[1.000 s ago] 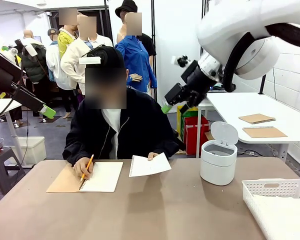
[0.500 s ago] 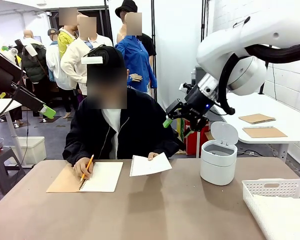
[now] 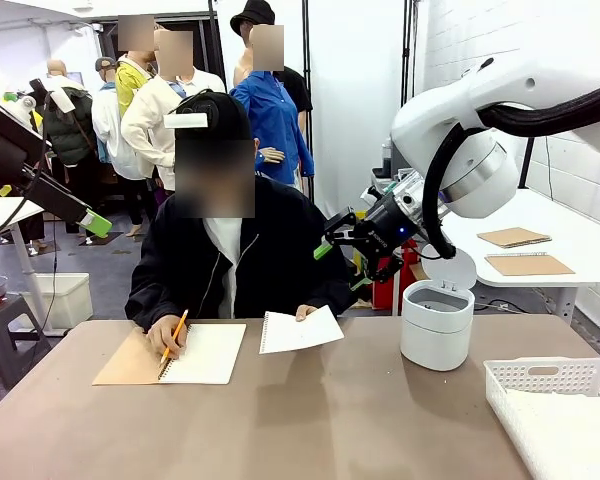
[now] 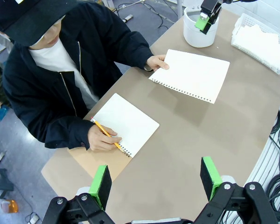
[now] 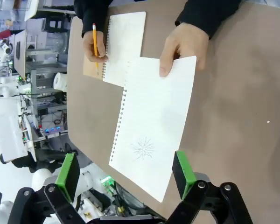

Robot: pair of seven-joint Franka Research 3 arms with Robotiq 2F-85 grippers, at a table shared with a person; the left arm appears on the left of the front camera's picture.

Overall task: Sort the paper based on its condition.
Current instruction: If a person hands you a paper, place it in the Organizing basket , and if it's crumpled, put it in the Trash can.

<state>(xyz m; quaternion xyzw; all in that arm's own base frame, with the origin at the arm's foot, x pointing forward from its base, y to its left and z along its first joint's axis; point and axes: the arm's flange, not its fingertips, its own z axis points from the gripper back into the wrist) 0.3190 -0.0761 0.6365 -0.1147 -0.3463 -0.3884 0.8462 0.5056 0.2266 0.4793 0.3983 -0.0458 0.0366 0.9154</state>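
Bright, even indoor light fills all three views, with soft, faint shadows under the paper (image 3: 300,331) and the notebook (image 3: 205,353) on the table (image 3: 310,420). No harsh glare; the white sheets stay readable. Focus is sharp throughout. Both wrist views bend straight lines near their edges, as wide-angle lenses do.

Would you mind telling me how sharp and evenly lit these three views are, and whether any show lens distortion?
Front view: soft even light, the right gripper sharp. Left wrist view: sharp, the table's edges bowed by the wide lens. Right wrist view: the loose sheet crisp enough to show a faint scribble, background bright and washed out.
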